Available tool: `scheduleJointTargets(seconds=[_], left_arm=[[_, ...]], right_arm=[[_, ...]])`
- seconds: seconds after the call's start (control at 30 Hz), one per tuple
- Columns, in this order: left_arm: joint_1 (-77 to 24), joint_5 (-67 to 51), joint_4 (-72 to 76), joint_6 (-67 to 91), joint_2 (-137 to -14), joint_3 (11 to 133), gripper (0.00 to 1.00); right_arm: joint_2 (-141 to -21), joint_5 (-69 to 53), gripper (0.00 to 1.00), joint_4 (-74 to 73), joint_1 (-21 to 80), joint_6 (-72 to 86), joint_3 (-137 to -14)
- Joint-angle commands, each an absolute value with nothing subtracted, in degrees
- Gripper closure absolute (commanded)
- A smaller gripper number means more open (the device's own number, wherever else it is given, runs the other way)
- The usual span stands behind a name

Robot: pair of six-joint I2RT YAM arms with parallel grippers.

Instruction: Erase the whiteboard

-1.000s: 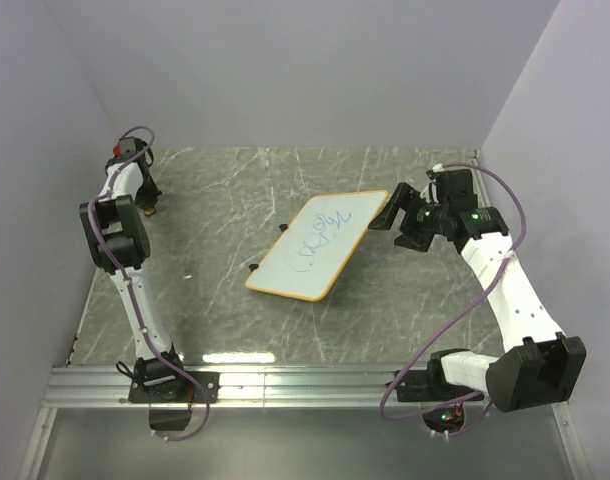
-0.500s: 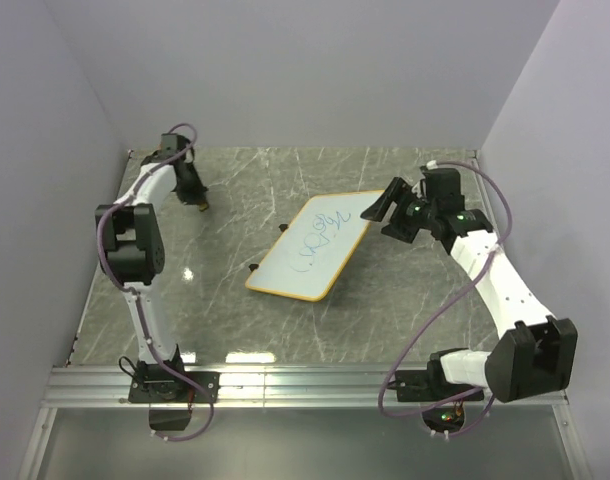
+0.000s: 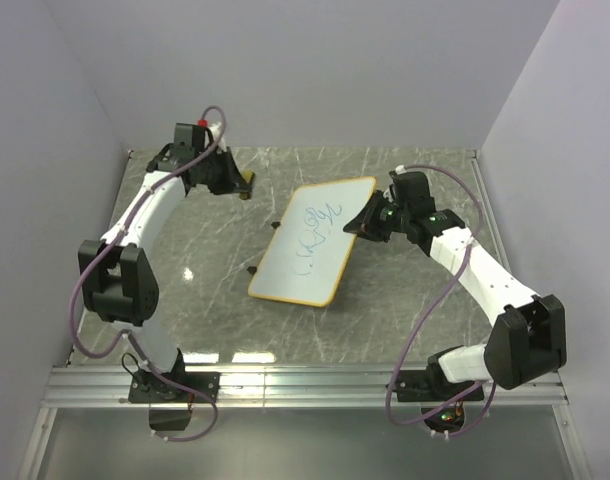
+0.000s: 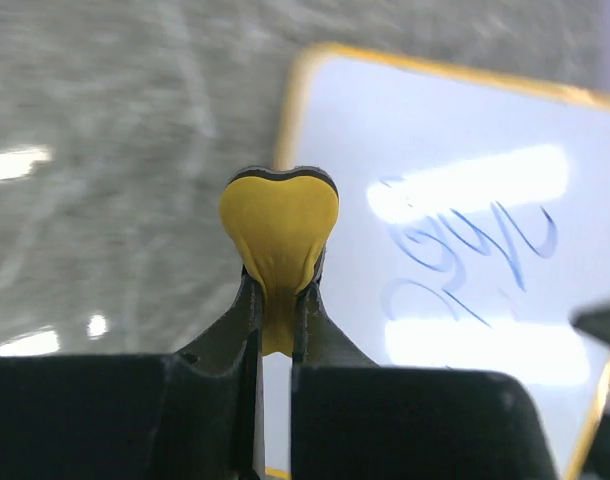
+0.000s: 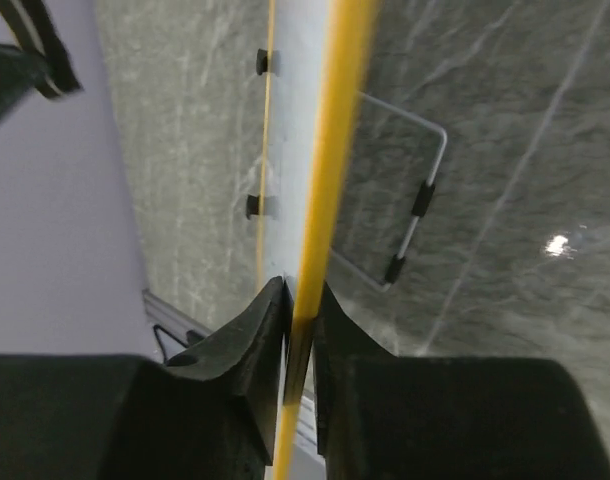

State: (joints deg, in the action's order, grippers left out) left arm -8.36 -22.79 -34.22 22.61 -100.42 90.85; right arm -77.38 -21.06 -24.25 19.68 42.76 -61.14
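The whiteboard [image 3: 307,262], white with an orange-yellow frame and blue scribbles [image 3: 318,226], lies at the middle of the grey table. My right gripper [image 3: 360,226] is shut on its right edge; the right wrist view shows the yellow frame [image 5: 330,150] pinched between the gripper's [image 5: 299,300] black fingers. My left gripper [image 3: 241,183] hovers beyond the board's far-left corner, shut on a small yellow eraser [image 4: 278,225]. In the left wrist view the whiteboard [image 4: 435,120] and its scribbles lie just right of and above the gripper's fingers.
Two small black clips [image 3: 278,226] sit on the board's left edge. A wire stand [image 5: 415,210] shows under the board. Lilac walls close in the table on three sides. An aluminium rail [image 3: 305,385] runs along the near edge.
My right gripper has moved left and shut on the board's right edge, turning the board a little. The left arm swung right from the far-left corner toward the board, eraser in its grip.
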Motion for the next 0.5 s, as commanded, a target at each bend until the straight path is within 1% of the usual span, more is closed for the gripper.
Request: scheduleJointTargets(seconds=[0.0, 0.1, 0.17, 0.27, 0.37, 0.47], left_arm=[[-12.3, -35.32, -31.3, 18.37, -94.41, 85.81, 1.0], [-15.02, -41.2, -28.58, 18.11, -90.8, 81.76, 1.0], [-16.95, -42.28, -27.86, 18.02, -89.65, 80.86, 1.0], [-21.78, -41.48, -29.53, 17.76, -91.22, 82.78, 1.0], [-25.03, -41.75, -30.85, 17.4, -93.6, 85.86, 1.0], [-28.2, -39.64, -32.86, 17.23, -96.76, 89.11, 1.0]], right_arm=[[-77.78, -19.43, 0.83, -23.2, 20.92, 40.43, -60.38], [-78.05, -18.9, 0.85, -23.99, 20.92, 39.64, -60.38], [-78.22, -19.07, 0.86, -24.17, 20.74, 39.64, -60.21], [-78.4, -19.34, 0.86, -24.17, 20.83, 39.64, -59.94], [-78.92, -19.6, 0.88, -24.52, 20.92, 39.46, -60.29], [-79.1, -19.77, 0.9, -24.7, 21.0, 39.2, -60.29]])
